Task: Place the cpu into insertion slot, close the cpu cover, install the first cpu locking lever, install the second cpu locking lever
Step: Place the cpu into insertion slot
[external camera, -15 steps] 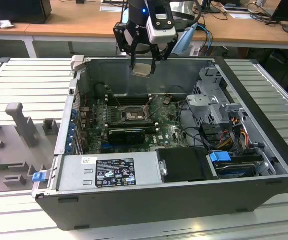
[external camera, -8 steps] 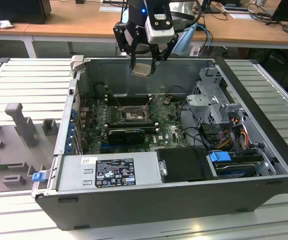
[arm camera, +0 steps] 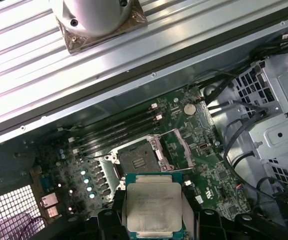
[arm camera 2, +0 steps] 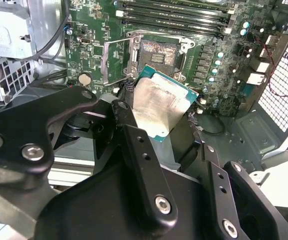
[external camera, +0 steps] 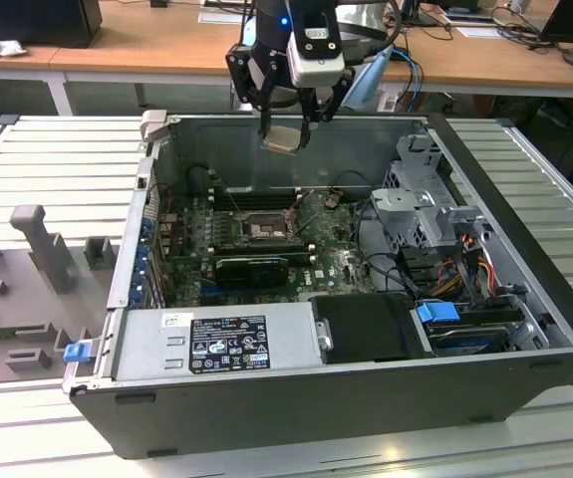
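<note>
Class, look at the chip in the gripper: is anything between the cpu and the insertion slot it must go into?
Nothing visible. The gripper holds the cpu in the air above the open computer case. The insertion slot lies bare below, with the cpu cover swung open to one side of it.

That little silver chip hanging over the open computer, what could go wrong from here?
The small square silver-grey cpu is pinched by its edges in the black jaws; it could slip and drop onto the green circuit board. It looks slightly tilted, so it might land crooked in the square black-framed insertion slot and harm its tan-gold contacts.
</note>
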`<state>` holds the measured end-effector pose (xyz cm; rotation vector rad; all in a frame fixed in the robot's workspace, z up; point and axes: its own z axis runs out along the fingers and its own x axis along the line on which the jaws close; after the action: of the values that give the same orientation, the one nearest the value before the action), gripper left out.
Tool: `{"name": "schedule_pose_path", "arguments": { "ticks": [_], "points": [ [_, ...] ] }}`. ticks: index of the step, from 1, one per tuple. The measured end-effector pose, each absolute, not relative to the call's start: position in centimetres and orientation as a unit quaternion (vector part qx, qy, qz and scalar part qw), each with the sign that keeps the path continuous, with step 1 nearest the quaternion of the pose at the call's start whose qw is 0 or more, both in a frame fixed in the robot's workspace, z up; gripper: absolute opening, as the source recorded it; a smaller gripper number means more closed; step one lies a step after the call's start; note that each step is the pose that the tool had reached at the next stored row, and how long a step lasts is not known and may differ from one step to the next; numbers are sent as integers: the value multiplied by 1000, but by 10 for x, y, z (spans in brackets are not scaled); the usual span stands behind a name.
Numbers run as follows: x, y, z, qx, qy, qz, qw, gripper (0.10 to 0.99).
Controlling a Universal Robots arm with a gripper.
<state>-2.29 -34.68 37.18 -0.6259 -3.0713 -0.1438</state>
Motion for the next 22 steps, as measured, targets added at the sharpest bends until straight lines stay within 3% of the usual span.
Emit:
{"name": "schedule_pose_path", "arguments": {
  "ticks": [22],
  "points": [
    [-23, -347, 370, -234, -971, -45, 0, 533]
  ]
}}
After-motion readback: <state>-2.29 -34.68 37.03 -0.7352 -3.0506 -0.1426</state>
